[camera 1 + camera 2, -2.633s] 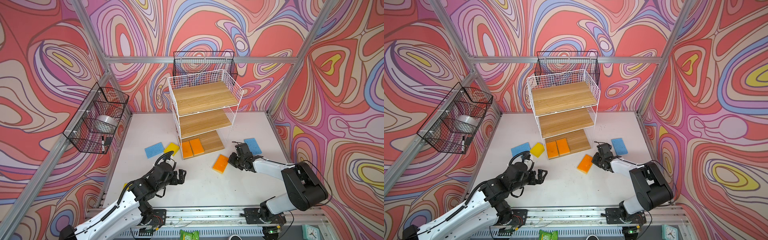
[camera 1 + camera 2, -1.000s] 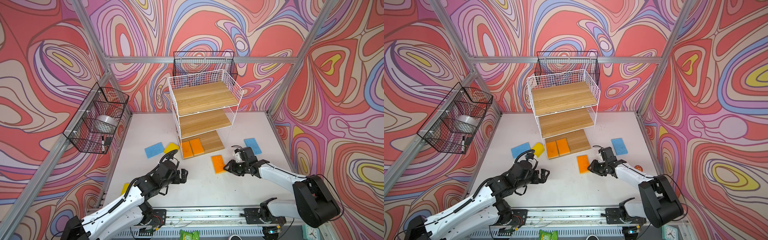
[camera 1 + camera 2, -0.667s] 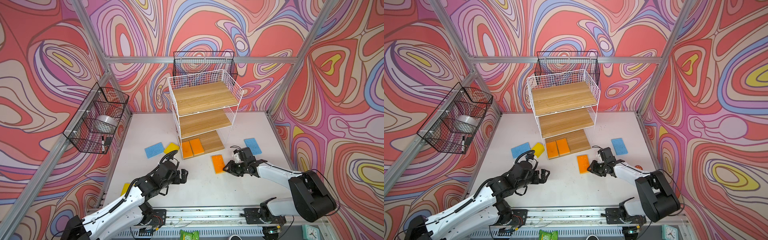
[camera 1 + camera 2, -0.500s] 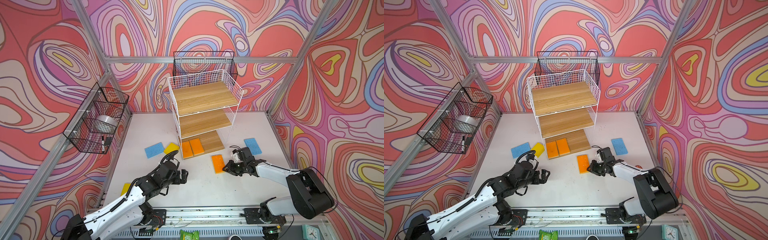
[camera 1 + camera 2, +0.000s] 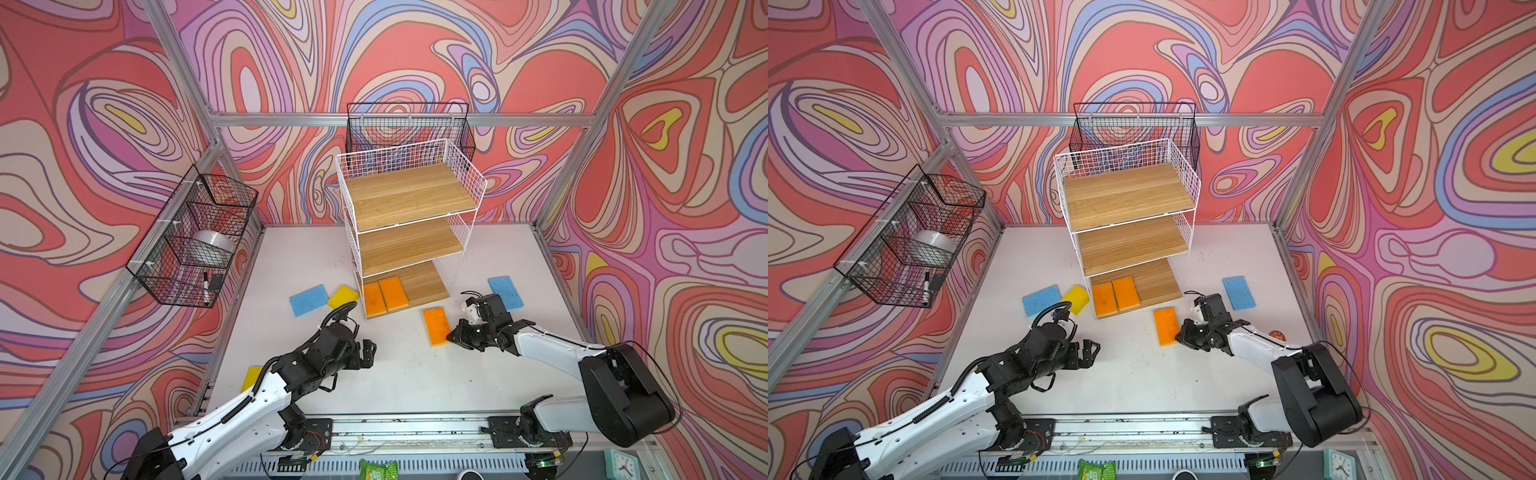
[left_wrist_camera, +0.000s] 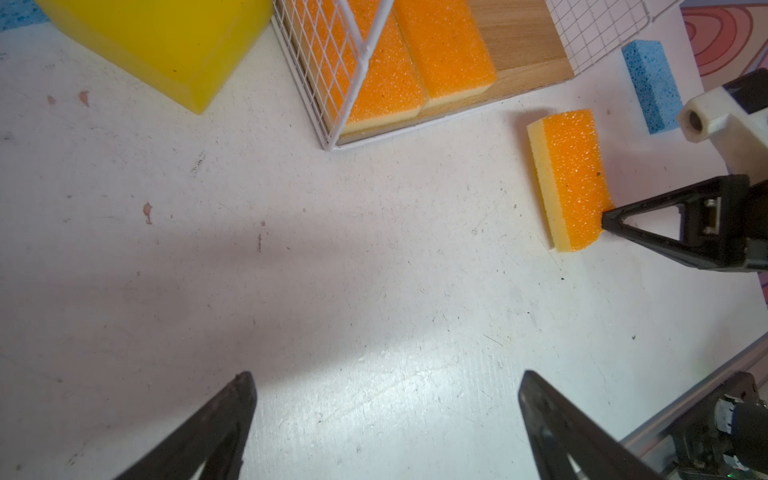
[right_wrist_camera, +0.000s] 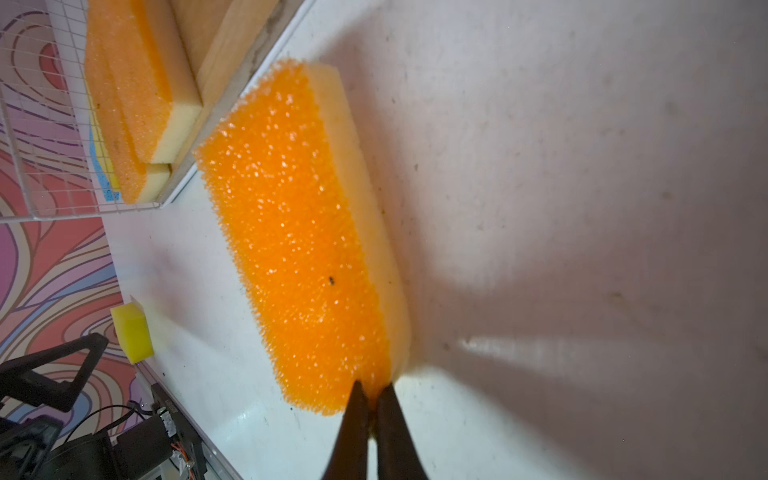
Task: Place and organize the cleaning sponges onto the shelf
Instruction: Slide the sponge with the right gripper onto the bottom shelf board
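Both top views show the left hand (image 5: 368, 353) hovering low over the white table (image 5: 407, 386), fingers (image 6: 232, 407) spread wide. Right of it, the right hand (image 5: 450, 336), apart a second ago, now pinches the loose orange sponge (image 5: 435, 325) before the shelf (image 5: 409, 199); the right wrist view shows the tips (image 7: 357, 411) nipping its corner.

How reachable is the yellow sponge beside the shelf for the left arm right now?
Probably yes: the left gripper is open above bare table, with nothing between it and the yellow sponge, though the shelf has its wire side close beside the sponge.
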`<state>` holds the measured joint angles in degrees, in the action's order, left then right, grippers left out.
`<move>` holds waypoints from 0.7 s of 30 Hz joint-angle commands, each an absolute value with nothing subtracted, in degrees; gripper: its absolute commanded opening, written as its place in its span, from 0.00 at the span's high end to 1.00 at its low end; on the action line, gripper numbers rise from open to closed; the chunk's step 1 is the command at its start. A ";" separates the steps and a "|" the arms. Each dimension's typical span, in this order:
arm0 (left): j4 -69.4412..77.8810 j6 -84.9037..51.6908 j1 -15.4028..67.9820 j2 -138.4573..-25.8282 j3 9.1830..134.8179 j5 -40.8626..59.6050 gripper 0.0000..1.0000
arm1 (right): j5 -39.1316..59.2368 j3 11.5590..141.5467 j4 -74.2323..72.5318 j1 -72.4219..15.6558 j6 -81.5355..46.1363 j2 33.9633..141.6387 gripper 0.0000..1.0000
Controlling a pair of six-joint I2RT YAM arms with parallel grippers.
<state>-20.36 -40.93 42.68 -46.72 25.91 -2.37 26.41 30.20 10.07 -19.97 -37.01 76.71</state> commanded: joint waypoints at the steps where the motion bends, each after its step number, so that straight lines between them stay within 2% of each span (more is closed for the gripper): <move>1: -21.16 -41.48 42.32 -45.50 26.63 -2.28 0.00 | 26.62 29.38 10.59 -20.52 -37.18 73.02 1.00; 11: -23.11 -41.98 42.36 -42.71 26.54 -2.46 0.00 | 26.78 30.05 8.83 -25.23 -39.71 69.38 1.00; 21: -26.86 -42.53 42.34 -38.00 24.91 -3.75 0.00 | 24.29 36.33 5.42 -28.14 -41.07 76.86 1.00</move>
